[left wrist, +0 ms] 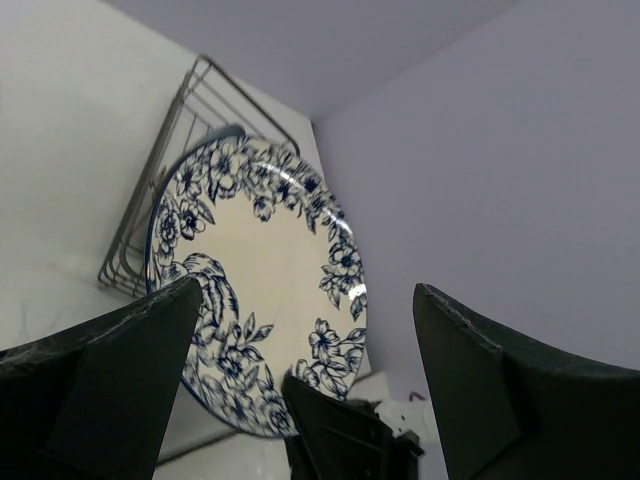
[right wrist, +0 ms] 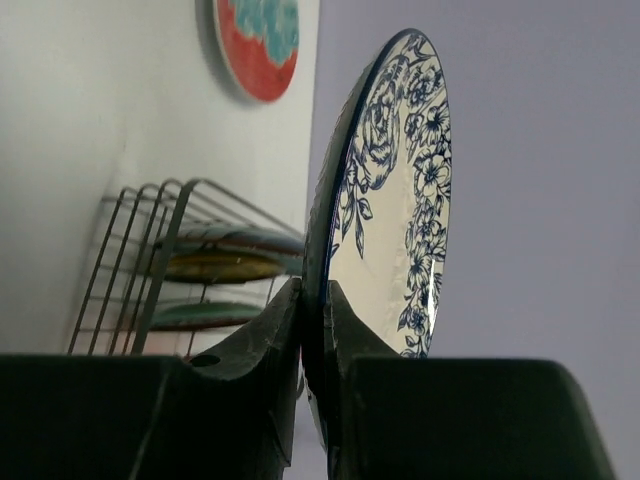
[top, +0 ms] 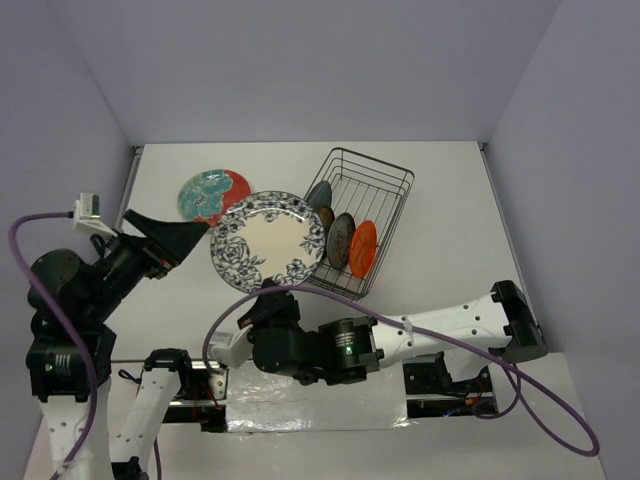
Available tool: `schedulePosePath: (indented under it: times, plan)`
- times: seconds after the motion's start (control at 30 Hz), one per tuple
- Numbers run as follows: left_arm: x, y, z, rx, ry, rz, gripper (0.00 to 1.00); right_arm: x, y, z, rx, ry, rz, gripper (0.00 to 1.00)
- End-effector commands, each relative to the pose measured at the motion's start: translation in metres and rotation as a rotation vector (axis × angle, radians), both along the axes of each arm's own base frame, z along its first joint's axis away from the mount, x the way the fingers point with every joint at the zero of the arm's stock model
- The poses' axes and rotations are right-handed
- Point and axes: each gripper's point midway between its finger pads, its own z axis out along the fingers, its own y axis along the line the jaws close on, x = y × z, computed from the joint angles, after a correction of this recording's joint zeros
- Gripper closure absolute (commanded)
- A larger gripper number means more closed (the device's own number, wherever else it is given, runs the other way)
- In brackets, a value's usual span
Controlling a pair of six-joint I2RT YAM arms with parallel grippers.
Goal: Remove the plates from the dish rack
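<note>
My right gripper point(top: 266, 291) point(right wrist: 313, 290) is shut on the near rim of the blue-and-white patterned plate point(top: 268, 240) point(right wrist: 395, 190) and holds it above the table, left of the dish rack point(top: 365, 215). The rack, a dark wire basket, holds four small plates on edge: a grey-blue one point(top: 319, 194), a mustard-yellow one point(top: 341, 239), a speckled grey one and an orange one point(top: 363, 248). The red-and-teal plate point(top: 213, 195) lies flat on the table at the back left. My left gripper point(top: 175, 240) point(left wrist: 300, 330) is open and empty, its fingers pointing at the patterned plate point(left wrist: 255, 290) from the left.
The grey side walls and back wall close in the white table point(top: 450, 230). The right arm's body point(top: 400, 340) lies across the front edge. A purple cable point(top: 30, 290) loops beside the left arm. The rack also shows in the right wrist view point(right wrist: 150, 260).
</note>
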Motion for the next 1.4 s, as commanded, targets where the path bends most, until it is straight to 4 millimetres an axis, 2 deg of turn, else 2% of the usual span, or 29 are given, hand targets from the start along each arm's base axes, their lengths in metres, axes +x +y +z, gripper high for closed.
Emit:
schedulePosePath:
  times: [0.0,0.13,0.27,0.43,0.47,0.5,0.57,0.7,0.8,0.93,1.13,1.3,1.37]
  plan:
    - [0.006,-0.026,-0.018,-0.067,0.086,-0.175,0.0,-0.007,-0.017,0.123,0.328,-0.143,-0.037,1.0]
    - [0.014,-0.024,-0.036,-0.03,0.141,-0.173,0.01,-0.022,0.003,0.114,0.29,-0.174,0.006,1.0]
    - [0.017,-0.015,-0.049,0.027,0.186,-0.125,0.02,-0.028,0.014,0.108,0.3,-0.166,0.03,1.0]
    - [0.016,-0.007,-0.053,0.08,0.186,-0.082,0.02,-0.023,0.019,0.101,0.288,-0.168,0.011,1.0]
    - [0.017,0.001,-0.048,0.104,0.175,-0.034,0.01,-0.02,0.016,0.102,0.285,-0.171,-0.006,1.0]
    - [0.015,0.007,-0.052,0.134,0.194,-0.008,0.01,-0.017,0.012,0.102,0.281,-0.166,-0.017,1.0]
    - [0.014,0.016,-0.039,0.168,0.159,0.048,0.0,-0.009,0.005,0.099,0.269,-0.164,-0.043,1.0]
    - [0.009,0.026,-0.018,0.212,0.097,0.102,0.0,0.004,-0.01,0.088,0.234,-0.151,-0.09,1.0]
    - [0.008,0.031,-0.01,0.223,0.073,0.133,0.0,0.004,-0.016,0.092,0.275,-0.136,-0.096,1.0]
    - [0.023,0.022,-0.026,0.207,0.106,0.077,0.0,-0.002,-0.015,0.092,0.287,-0.127,-0.078,1.0]
    - [0.037,0.007,-0.047,0.161,0.147,-0.015,0.05,-0.015,0.004,0.097,0.317,-0.114,-0.015,1.0]
    - [0.043,-0.005,-0.045,0.111,0.119,-0.084,0.1,-0.025,0.029,0.094,0.32,-0.101,0.04,1.0]
    - [0.042,-0.007,-0.044,0.103,0.117,-0.095,0.1,-0.029,0.037,0.099,0.338,-0.097,0.061,1.0]
